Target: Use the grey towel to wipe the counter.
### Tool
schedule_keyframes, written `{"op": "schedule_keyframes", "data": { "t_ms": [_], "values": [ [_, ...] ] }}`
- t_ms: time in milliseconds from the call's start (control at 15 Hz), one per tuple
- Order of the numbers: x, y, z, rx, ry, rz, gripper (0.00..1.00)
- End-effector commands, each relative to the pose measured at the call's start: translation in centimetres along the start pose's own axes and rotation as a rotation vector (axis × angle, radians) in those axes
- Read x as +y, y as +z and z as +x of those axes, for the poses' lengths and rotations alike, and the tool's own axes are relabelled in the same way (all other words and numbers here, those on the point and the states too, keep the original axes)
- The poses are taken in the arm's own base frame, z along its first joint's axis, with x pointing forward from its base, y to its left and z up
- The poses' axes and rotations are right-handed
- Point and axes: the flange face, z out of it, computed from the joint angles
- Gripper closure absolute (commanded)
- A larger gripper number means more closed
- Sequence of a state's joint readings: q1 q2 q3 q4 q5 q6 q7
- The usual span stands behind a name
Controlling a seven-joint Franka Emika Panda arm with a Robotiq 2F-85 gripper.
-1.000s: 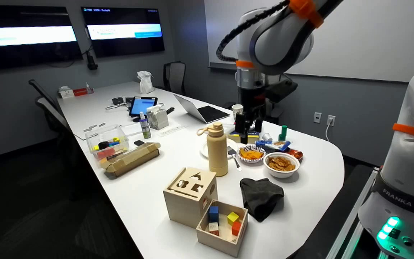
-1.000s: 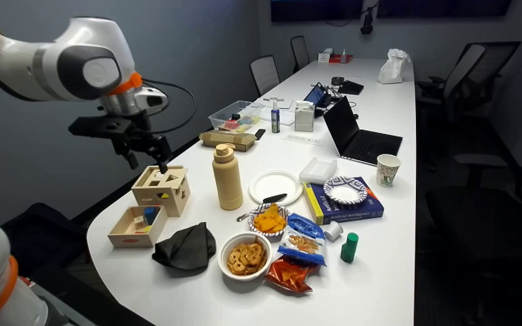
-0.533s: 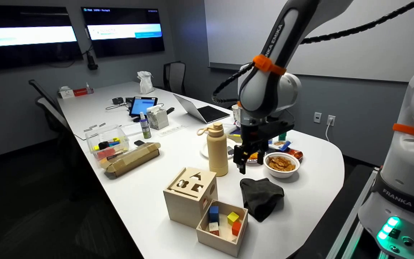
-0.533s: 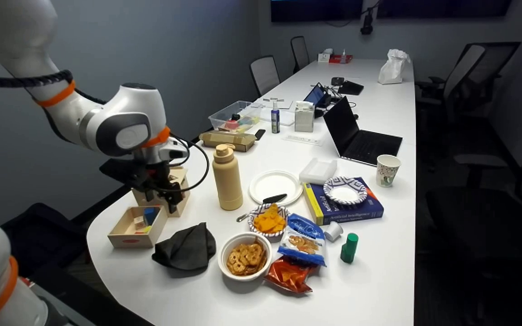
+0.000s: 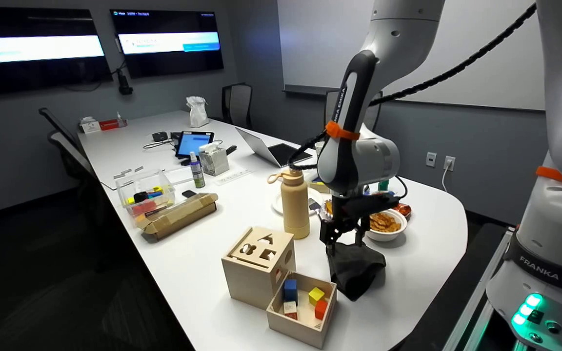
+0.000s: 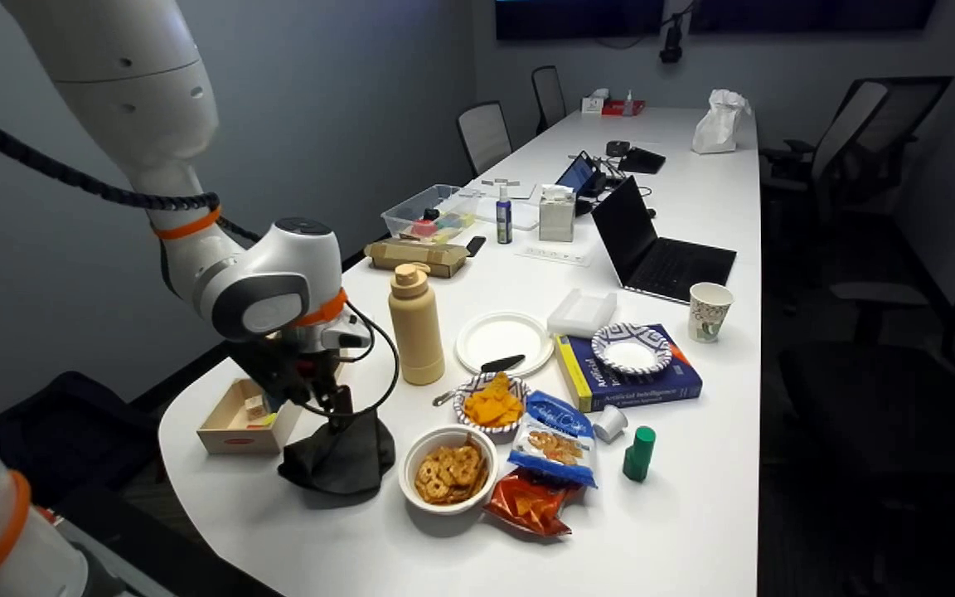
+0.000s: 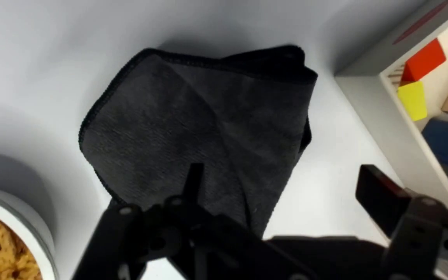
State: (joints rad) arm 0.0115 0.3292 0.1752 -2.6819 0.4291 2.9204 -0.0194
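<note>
Gripper (image 7: 282, 177) low over the table (image 6: 652, 539), jaws spread wide, spanning in the wrist view from across the dark grey towel (image 7: 193, 116) to beside the wooden tray (image 7: 393, 132) of blocks (image 7: 412, 100); contact with the towel cannot be told. The towel lies folded on the table between tray and snack bowl (image 7: 25, 217). In both exterior views a tan bottle (image 5: 294, 209) stands upright near a white plate (image 6: 494, 336).
</note>
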Motion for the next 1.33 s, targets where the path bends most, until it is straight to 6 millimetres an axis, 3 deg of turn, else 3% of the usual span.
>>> {"op": "schedule_keyframes", "data": {
  "t_ms": [0,133,200,267,533,867,1067,1267],
  "values": [
    [0.9,3.2,1.5,-0.012,0.053,0.006,0.00],
    [1.5,4.5,2.1,-0.025,0.070,0.003,0.00],
    [1.6,5.1,2.3,-0.035,0.073,0.004,0.25],
    [1.7,5.5,2.4,-0.041,0.074,0.010,0.26],
    [1.9,6.8,2.8,-0.058,0.084,0.020,0.58],
    [2.0,6.9,3.4,-0.064,0.087,0.032,0.95],
    [1.6,6.1,4.3,-0.040,0.079,0.033,1.00],
    [0.2,4.6,6.7,0.002,0.032,0.028,1.00]
  ]
}}
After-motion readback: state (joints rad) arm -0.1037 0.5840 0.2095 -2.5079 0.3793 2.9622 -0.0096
